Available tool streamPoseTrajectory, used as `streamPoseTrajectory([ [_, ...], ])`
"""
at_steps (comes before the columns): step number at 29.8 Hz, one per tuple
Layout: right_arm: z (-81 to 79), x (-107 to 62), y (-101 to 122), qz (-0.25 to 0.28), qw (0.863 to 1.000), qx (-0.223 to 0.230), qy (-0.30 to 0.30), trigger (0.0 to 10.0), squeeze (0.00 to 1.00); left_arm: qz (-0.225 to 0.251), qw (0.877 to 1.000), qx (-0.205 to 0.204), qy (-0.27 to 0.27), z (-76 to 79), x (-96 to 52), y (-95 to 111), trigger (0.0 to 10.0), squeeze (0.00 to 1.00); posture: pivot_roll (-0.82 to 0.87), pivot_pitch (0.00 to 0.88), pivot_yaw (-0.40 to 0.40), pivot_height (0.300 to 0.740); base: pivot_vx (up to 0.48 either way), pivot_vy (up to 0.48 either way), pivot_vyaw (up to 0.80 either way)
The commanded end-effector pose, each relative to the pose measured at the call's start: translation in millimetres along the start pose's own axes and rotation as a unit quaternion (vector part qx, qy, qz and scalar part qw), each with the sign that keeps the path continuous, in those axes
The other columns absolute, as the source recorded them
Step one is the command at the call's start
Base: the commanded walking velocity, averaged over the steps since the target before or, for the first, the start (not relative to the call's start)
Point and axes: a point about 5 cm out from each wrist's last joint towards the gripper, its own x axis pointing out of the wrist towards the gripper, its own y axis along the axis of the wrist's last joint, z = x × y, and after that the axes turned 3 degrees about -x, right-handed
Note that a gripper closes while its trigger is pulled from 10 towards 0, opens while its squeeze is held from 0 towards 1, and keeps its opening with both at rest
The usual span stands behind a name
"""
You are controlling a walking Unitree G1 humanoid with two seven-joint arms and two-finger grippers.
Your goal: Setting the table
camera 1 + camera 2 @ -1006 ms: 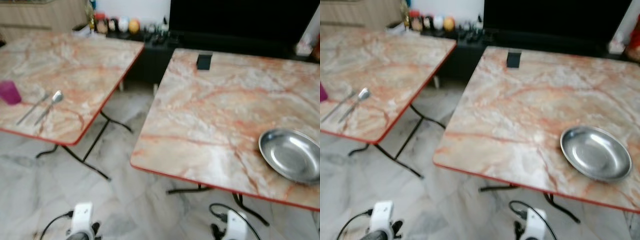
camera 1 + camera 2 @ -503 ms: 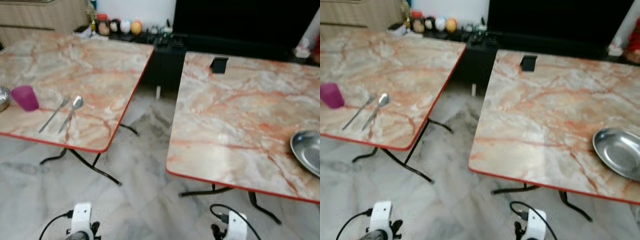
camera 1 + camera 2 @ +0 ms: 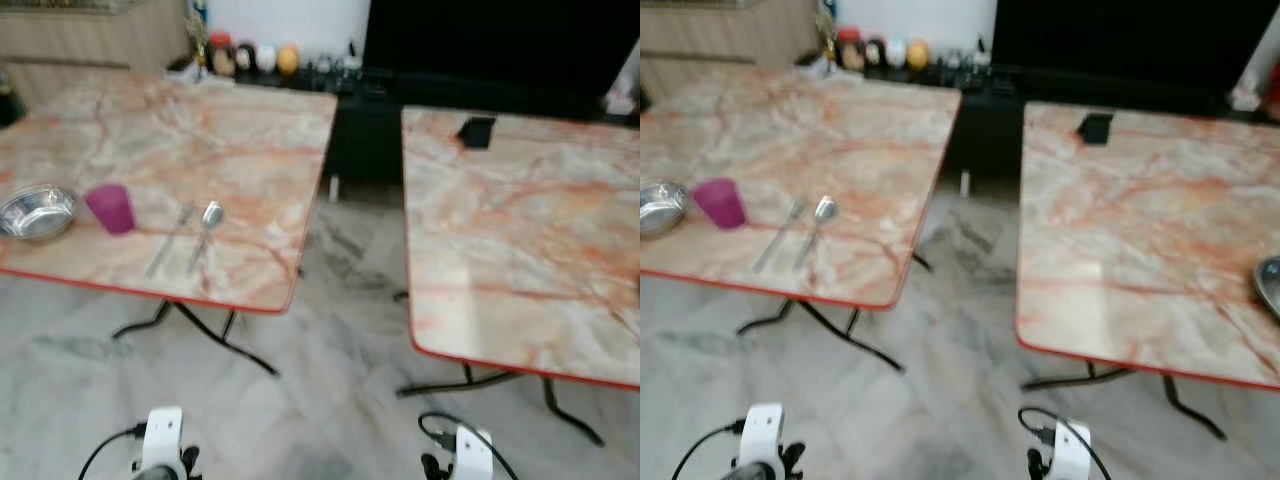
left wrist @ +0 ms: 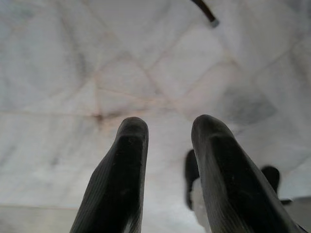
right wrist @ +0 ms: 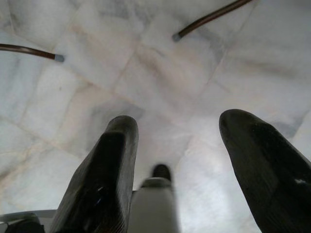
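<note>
Now view swings toward left table [image 3: 250, 150]; camera turn, not objects moving. Bowl [image 3: 36, 211], pink cup [image 3: 110, 208], fork [image 3: 168, 240], spoon [image 3: 205, 228] in sight, ahead-left of left end effector [image 4: 167, 141], well apart. Plate [image 3: 1270, 285] on right table slides to edge of view. Likely heading for cutlery. Both end effectors hang released, empty, over floor; right end effector [image 5: 180, 141] spread wider. No readable writing.

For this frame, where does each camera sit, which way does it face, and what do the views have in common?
Left and right eye views: on the head, looking forward and down at two marble tables; pink cup, spoon, metal bowl on the left table.
Left wrist view: along the open left gripper, down at the floor.
Right wrist view: along the open right gripper, down at the floor.
Shared: both wrist views show marble floor tiles and table feet.
</note>
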Motion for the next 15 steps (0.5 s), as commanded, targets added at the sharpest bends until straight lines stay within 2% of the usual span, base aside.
streamPoseTrajectory([
  [1, 8.5, -1.1, -2.2, -0.002, 1.0, 0.002, -0.012, 10.0, 0.0, -0.007, 1.0, 0.007, -0.009, 5.1, 0.4, -2.1, 10.0, 0.0, 0.0, 0.0, -0.006, 0.74, 0.0, 0.371, 0.0],
  [15, 7.5, 0.7, 4.3, 0.004, 1.0, -0.005, -0.009, 10.0, 0.0, 0.007, 1.0, 0.011, -0.013, 8.1, 2.4, 7.8, 10.0, 0.0, 0.01, 0.0, -0.021, 0.74, 0.0, 0.37, 0.0],
])
